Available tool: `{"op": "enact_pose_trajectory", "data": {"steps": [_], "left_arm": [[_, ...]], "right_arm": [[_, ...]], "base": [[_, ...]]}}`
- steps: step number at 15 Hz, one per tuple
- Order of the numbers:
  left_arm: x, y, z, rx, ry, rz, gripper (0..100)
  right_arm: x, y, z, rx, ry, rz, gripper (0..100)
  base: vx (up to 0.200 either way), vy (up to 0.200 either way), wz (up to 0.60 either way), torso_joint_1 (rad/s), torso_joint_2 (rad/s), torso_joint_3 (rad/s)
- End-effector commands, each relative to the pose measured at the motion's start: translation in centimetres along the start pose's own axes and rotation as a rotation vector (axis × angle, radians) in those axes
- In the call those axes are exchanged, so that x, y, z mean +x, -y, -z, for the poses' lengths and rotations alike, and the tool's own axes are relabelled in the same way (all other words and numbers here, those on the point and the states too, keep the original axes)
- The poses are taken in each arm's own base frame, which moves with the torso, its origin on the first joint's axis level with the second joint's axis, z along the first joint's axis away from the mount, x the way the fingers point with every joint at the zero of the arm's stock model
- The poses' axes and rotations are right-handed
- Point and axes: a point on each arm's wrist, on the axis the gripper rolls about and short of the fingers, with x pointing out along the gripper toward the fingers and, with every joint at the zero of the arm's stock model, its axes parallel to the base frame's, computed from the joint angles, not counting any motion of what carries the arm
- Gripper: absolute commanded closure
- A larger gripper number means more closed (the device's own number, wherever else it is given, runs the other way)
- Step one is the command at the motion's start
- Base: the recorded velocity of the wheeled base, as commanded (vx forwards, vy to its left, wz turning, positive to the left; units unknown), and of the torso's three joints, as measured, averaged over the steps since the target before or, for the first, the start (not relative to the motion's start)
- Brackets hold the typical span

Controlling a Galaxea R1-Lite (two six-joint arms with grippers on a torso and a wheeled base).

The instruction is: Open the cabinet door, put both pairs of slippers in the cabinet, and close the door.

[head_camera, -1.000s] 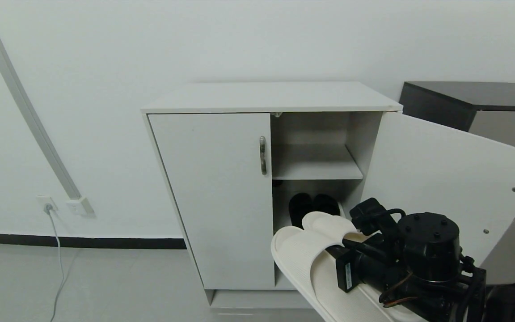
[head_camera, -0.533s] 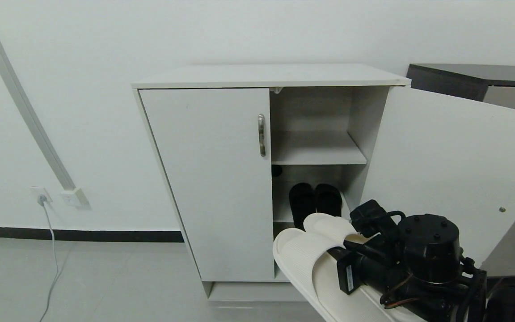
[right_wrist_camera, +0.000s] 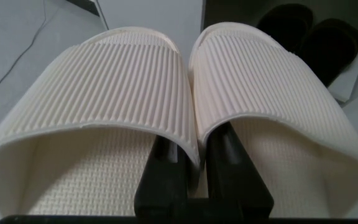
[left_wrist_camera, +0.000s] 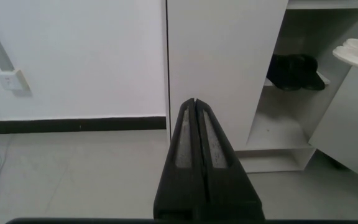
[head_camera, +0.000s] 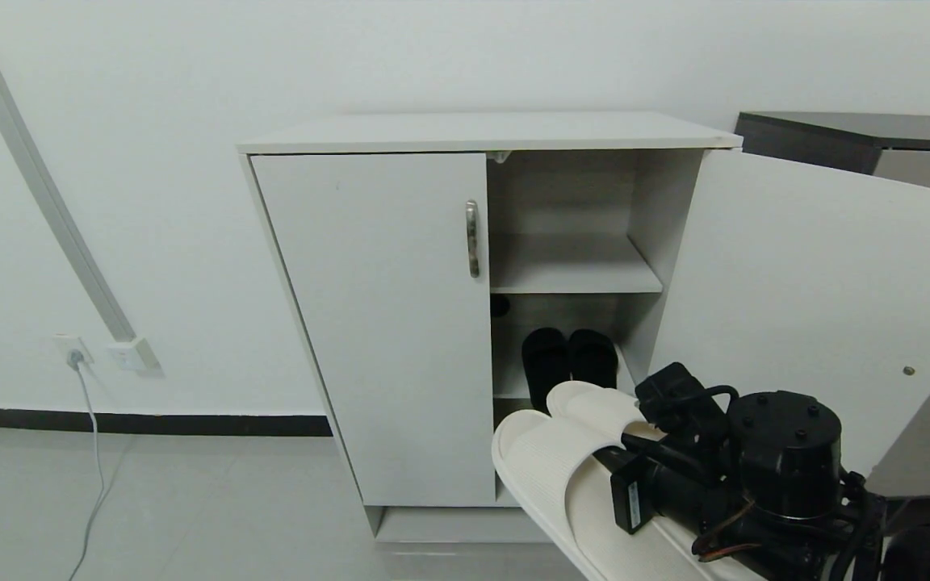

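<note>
The view swings and settles: over the last second the whole picture shifts, so that is the camera moving, not the furniture. The cabinet [head_camera: 481, 131] now sits higher and squarer in the head view. Its right door [head_camera: 796, 282] stands wide open and the left door [head_camera: 376, 323] is closed.

What that opens up is the inside. The black slippers [head_camera: 568, 359] show in part, side by side on the middle shelf [head_camera: 505, 387], toes to the back. One pair looks home already.

The right end effector [right_wrist_camera: 197, 171] keeps its place through all of this, grasping the white slippers [head_camera: 550, 460] by their adjoining inner edges, a finger tucked under each strap. The pair hangs level, toes aimed at the open compartment, just in front of the black pair and a little higher.

The left end effector [left_wrist_camera: 194, 124] is clenched on nothing, held low and facing the closed door.

My read: lined up for the second placement. The upper shelf [head_camera: 570, 274] offers room; the door closes after that.
</note>
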Motion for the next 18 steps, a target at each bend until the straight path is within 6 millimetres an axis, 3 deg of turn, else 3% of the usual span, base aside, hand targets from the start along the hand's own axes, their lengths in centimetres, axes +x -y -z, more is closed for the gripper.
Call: {"op": "enact_pose_trajectory", "data": {"steps": [1,11,14,18], "left_arm": [[0.0,0.0,0.0,0.000,-0.001,-0.001,100],[0.0,0.0,0.0,0.000,-0.001,0.000,100],[0.0,0.0,0.0,0.000,-0.001,-0.001,100],[0.0,0.0,0.0,0.001,-0.001,-0.001,100]], "right_arm": [[0.0,0.0,0.2,-0.001,-0.008,-0.001,100],[0.1,0.0,0.0,-0.002,0.009,0.001,100],[0.4,-0.8,-1.0,-0.050,0.065,0.022,100],[5.3,-3.6,-3.4,0.058,0.106,0.320,100]], "base": [[0.000,0.000,0.00,0.000,0.00,0.000],[0.000,0.000,-0.06,0.000,0.00,0.001],[0.000,0.000,0.00,0.000,0.00,0.000],[0.000,0.000,0.00,0.000,0.00,0.000]]}}
